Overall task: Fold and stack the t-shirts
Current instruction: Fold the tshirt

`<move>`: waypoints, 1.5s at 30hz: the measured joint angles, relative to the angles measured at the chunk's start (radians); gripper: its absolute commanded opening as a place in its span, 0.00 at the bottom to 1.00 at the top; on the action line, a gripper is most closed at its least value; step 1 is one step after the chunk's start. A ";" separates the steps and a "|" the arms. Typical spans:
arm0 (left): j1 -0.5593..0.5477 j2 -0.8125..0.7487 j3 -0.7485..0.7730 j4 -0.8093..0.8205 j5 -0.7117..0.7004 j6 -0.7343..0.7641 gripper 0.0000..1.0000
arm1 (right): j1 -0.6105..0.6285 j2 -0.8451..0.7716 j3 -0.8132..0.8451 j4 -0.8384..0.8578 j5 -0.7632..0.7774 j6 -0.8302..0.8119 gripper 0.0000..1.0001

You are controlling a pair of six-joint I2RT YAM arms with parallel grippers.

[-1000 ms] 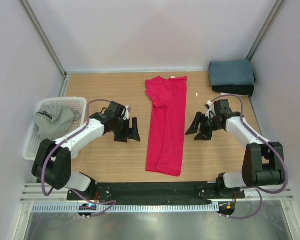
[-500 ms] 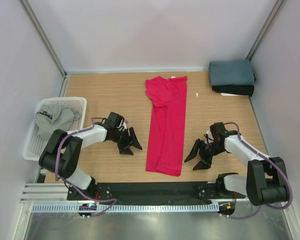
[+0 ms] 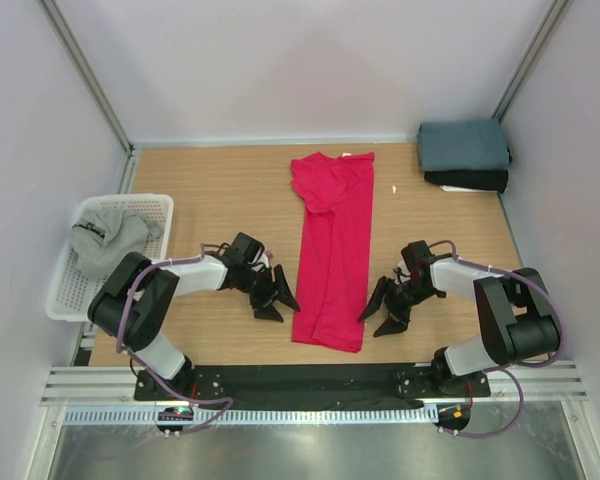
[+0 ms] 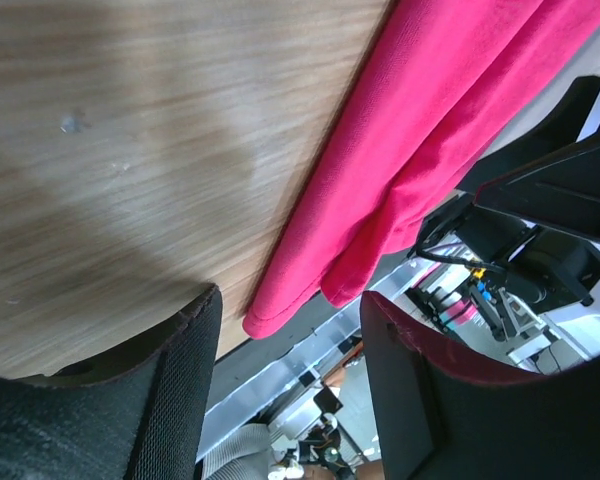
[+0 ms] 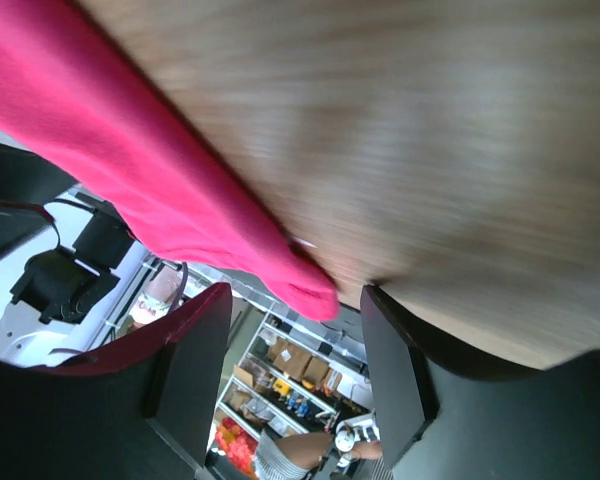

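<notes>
The crimson-red t-shirt (image 3: 332, 250) lies as a long narrow strip down the middle of the table, collar end far, hem end near. My left gripper (image 3: 278, 305) is low over the table beside the hem's left corner, open, nothing between its fingers. In the left wrist view the red t-shirt (image 4: 430, 130) has its hem corner just ahead of the open left gripper (image 4: 290, 300). My right gripper (image 3: 375, 318) mirrors it at the hem's right corner, open. The right wrist view has the red hem (image 5: 130, 150) ending just in front of the right gripper (image 5: 295, 295).
A white mesh basket (image 3: 145, 200) at the left edge holds the crumpled light grey t-shirt (image 3: 110, 240). At the back right corner the folded slate-blue t-shirt (image 3: 463, 145) sits on the folded black one (image 3: 470, 180). A small white scrap (image 3: 395, 189) lies near the red shirt.
Both grippers have moved nearer and inward, from beside the red shirt's middle to its two hem corners. The left jaws have narrowed somewhat.
</notes>
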State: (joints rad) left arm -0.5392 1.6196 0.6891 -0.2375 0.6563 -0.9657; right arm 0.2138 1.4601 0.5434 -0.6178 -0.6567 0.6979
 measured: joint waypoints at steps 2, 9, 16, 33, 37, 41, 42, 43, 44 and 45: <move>-0.009 0.000 -0.006 0.003 0.007 -0.003 0.56 | 0.028 0.009 0.003 0.039 -0.016 0.022 0.61; -0.045 0.027 -0.014 0.006 0.028 -0.019 0.45 | 0.105 0.010 -0.011 0.119 -0.038 0.064 0.55; -0.093 0.053 0.000 0.006 0.045 -0.022 0.40 | 0.148 0.008 -0.018 0.138 -0.034 0.065 0.50; -0.097 0.074 0.007 -0.004 0.024 0.009 0.00 | 0.203 -0.026 -0.020 0.076 -0.016 0.048 0.01; -0.096 0.073 0.061 -0.035 0.026 0.040 0.00 | 0.143 -0.077 0.019 0.006 -0.008 0.008 0.01; -0.077 0.060 0.142 -0.055 0.026 0.080 0.00 | 0.043 -0.096 0.147 -0.023 0.011 -0.053 0.01; -0.067 0.055 0.163 -0.061 0.026 0.090 0.00 | 0.023 -0.096 0.187 -0.026 0.020 -0.070 0.01; -0.056 0.051 0.180 -0.064 0.026 0.101 0.00 | 0.007 -0.095 0.229 -0.026 0.026 -0.084 0.01; -0.042 0.049 0.198 -0.071 0.025 0.112 0.00 | -0.003 -0.094 0.261 -0.023 0.030 -0.096 0.01; -0.031 0.049 0.214 -0.079 0.025 0.119 0.00 | -0.013 -0.089 0.307 -0.023 0.035 -0.113 0.01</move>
State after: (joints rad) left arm -0.5701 1.6684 0.9028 -0.3164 0.6811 -0.8467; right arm 0.2005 1.3716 0.8501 -0.6411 -0.6212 0.5854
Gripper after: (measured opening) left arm 0.005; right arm 0.032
